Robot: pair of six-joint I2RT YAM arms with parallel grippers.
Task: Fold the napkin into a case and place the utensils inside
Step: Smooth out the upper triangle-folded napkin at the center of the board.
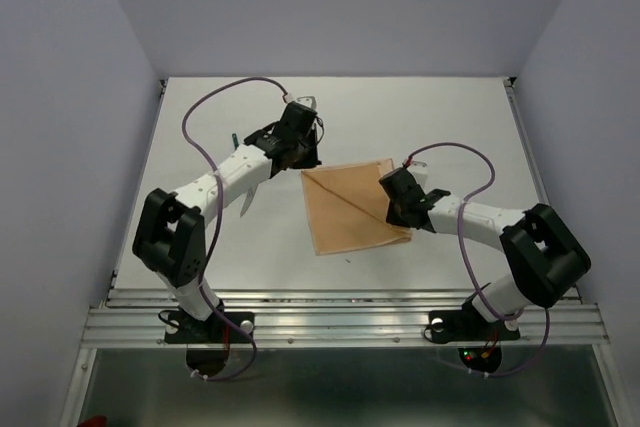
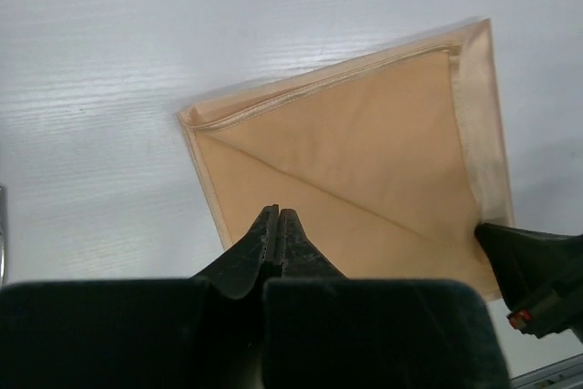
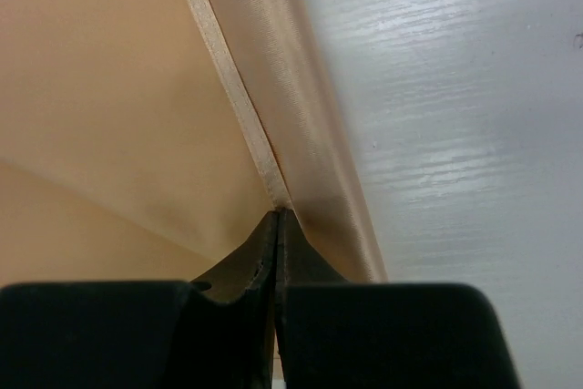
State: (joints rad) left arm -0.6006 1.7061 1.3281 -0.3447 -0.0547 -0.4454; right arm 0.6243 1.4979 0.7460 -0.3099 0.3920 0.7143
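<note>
The top view alone shows both arms: the left reaches far forward and bends in toward the napkin's (image 1: 350, 209) far-left corner, while the right angles in low from the right to its right edge. The napkin lies flat mid-table (image 1: 450, 117), folded square with a diagonal crease.

The left wrist view shows the left pincer (image 2: 278, 225) with its tips together over the cloth's left part, and the right pincer (image 2: 533, 271) at a corner. In the right wrist view its tips meet on the hem (image 3: 232, 97). Whether they have caught any cloth, I cannot tell.
</note>
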